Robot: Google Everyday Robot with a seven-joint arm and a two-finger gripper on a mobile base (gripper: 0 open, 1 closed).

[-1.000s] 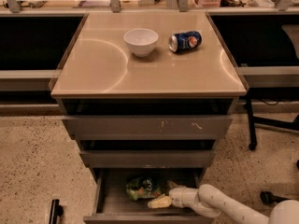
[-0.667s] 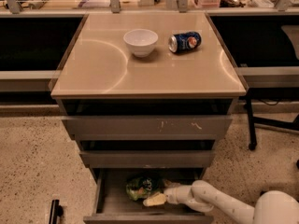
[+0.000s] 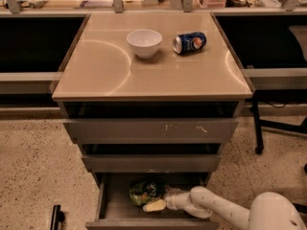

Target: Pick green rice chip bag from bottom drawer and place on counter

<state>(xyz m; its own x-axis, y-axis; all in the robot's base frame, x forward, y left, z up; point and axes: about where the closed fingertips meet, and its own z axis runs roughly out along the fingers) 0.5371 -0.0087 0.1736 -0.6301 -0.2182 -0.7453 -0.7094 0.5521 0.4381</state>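
Note:
The green rice chip bag [image 3: 145, 192] lies inside the open bottom drawer [image 3: 153, 222], left of centre. My white arm reaches in from the lower right, and my gripper [image 3: 157, 202] is low in the drawer, right against the bag's right lower edge. One pale fingertip [image 3: 154, 205] shows just below the bag. The beige counter [image 3: 120, 73] tops the cabinet above.
A white bowl [image 3: 144, 42] and a blue soda can [image 3: 189, 42] on its side sit at the back of the counter. Two shallower drawers [image 3: 151, 130] are above the open one. Speckled floor lies on both sides; a dark chair base [image 3: 273, 128] stands at the right.
My arm has pushed further left into the drawer, bringing the gripper closer against the bag. The bag has stayed in place.

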